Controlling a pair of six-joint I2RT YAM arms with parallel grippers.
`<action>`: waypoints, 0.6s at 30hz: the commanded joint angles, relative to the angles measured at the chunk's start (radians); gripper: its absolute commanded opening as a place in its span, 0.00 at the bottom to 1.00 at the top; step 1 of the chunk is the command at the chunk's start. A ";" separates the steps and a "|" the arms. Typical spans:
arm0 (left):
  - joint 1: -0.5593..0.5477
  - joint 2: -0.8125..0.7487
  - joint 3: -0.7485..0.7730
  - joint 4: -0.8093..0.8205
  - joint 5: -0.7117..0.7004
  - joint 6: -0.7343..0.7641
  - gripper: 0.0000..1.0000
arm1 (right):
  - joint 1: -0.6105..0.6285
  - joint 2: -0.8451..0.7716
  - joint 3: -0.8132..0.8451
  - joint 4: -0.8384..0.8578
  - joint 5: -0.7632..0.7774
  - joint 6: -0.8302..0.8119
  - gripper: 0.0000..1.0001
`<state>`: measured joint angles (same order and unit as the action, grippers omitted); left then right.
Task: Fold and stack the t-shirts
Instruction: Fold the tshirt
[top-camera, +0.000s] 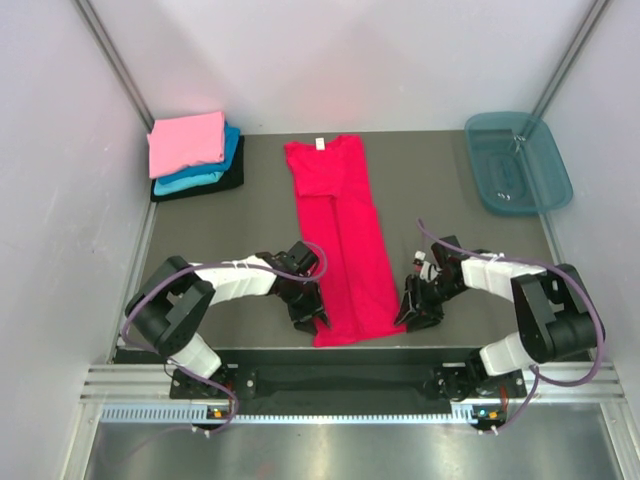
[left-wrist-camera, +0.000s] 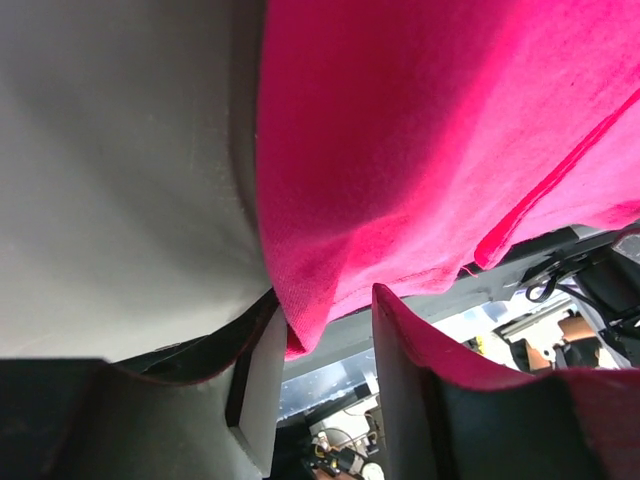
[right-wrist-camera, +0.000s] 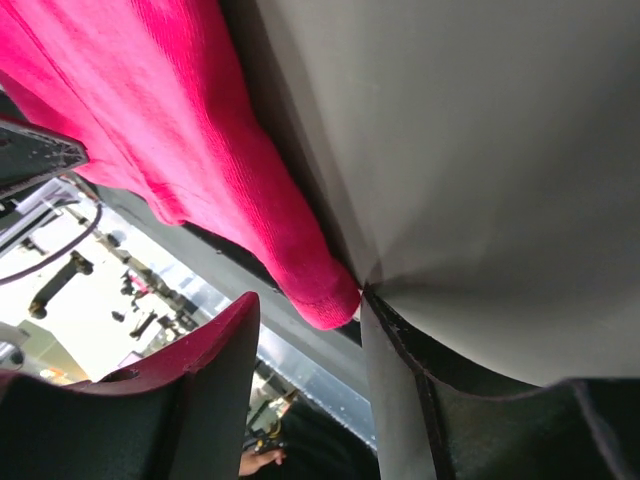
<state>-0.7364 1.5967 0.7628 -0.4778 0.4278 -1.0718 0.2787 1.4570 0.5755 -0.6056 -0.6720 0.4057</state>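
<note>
Red t-shirt (top-camera: 340, 240) folded into a long strip mid-surface (top-camera: 430, 190), each near corner lying between the parted fingers of the left gripper (top-camera: 311, 318) and right gripper (top-camera: 414, 312); pink-topped shirt stack (top-camera: 193, 153) at far left.

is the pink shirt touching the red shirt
Apart. The top external view shows the pink shirt on the corner stack, with bare table between it and the red shirt.

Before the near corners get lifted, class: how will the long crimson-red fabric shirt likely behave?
The long crimson-red fabric shirt will probably droop limply: its near hem already sags over the grey table edge. It looks light, thin cloth. Lifted by two corners, the middle would likely sag between them.
</note>
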 joint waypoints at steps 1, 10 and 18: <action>-0.012 -0.032 -0.025 -0.010 -0.061 0.004 0.45 | 0.013 0.028 0.000 0.064 0.020 0.015 0.46; -0.012 -0.035 -0.023 -0.021 -0.078 0.013 0.00 | 0.022 0.085 0.032 0.102 -0.006 0.021 0.31; 0.015 -0.067 0.079 -0.053 -0.122 0.117 0.00 | 0.024 0.029 0.111 0.070 -0.081 -0.014 0.12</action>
<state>-0.7410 1.5787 0.7670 -0.5064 0.3664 -1.0328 0.2920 1.5307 0.5995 -0.5495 -0.7162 0.4206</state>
